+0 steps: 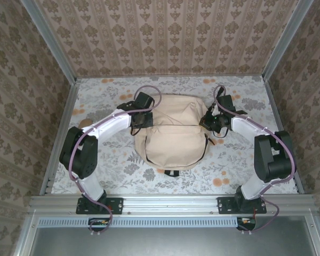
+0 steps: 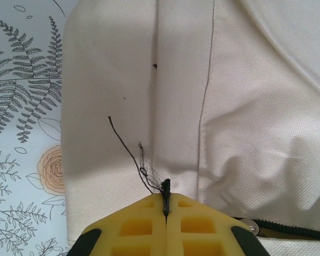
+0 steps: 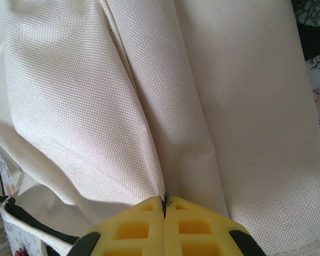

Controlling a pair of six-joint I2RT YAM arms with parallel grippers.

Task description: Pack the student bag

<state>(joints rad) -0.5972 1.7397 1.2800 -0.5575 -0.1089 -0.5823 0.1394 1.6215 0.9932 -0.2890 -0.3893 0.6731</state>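
Overhead, a large beige student bag [image 1: 170, 133] lies flat in the middle of a flower-printed surface [image 1: 112, 165], with a short black strap [image 1: 172, 173] showing at its near edge. The two arms reach in from either side – the left hand [image 1: 140, 118] meets the bag's left side and the right hand [image 1: 212, 121] meets its right side, both about level with the seam that crosses the bag. Seen from the left wrist, the left hand [image 2: 165, 205] has its yellow pads pressed together on a small black tab against the cream cloth [image 2: 245, 106], a loose black thread [image 2: 129, 152] curling away from it. Seen from the right wrist, the right hand [image 3: 164, 205] is likewise pressed closed – folds of the bag's cloth [image 3: 202, 106] gather in to its tips.
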